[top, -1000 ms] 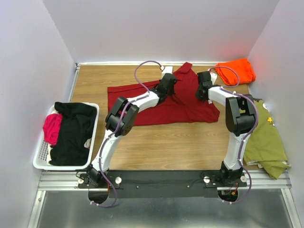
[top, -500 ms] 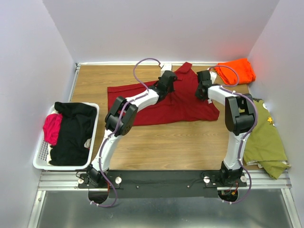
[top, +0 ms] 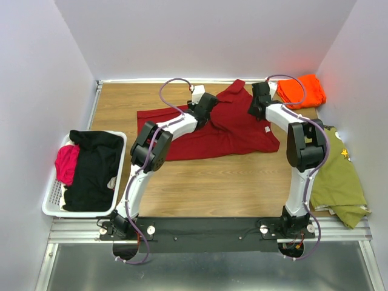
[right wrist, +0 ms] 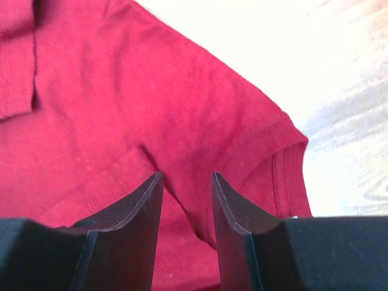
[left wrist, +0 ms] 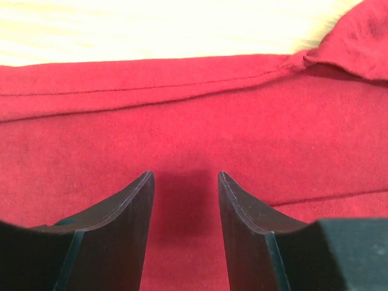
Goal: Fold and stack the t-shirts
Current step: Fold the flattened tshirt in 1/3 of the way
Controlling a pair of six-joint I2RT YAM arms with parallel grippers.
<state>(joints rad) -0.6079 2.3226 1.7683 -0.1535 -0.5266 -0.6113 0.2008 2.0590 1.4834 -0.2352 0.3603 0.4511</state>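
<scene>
The dark red t-shirt lies spread across the far middle of the table, a white label showing near its right edge. My left gripper hovers over its upper middle, jaws apart, with flat red cloth and a seam beneath them. My right gripper stands over the shirt's right part, also open, above a crease and a hemmed sleeve. Neither holds cloth. The orange t-shirt sits bunched in the far right corner.
A white basket at the left holds black and pink clothes. An olive-green garment lies along the right wall. Bare wood stretches in front of the red shirt. White walls close off the left, the back and the right.
Both grippers have opened and let go of the red shirt. The right one has shifted toward the far wall, the left one leftward. The cloth now lies flatter.
</scene>
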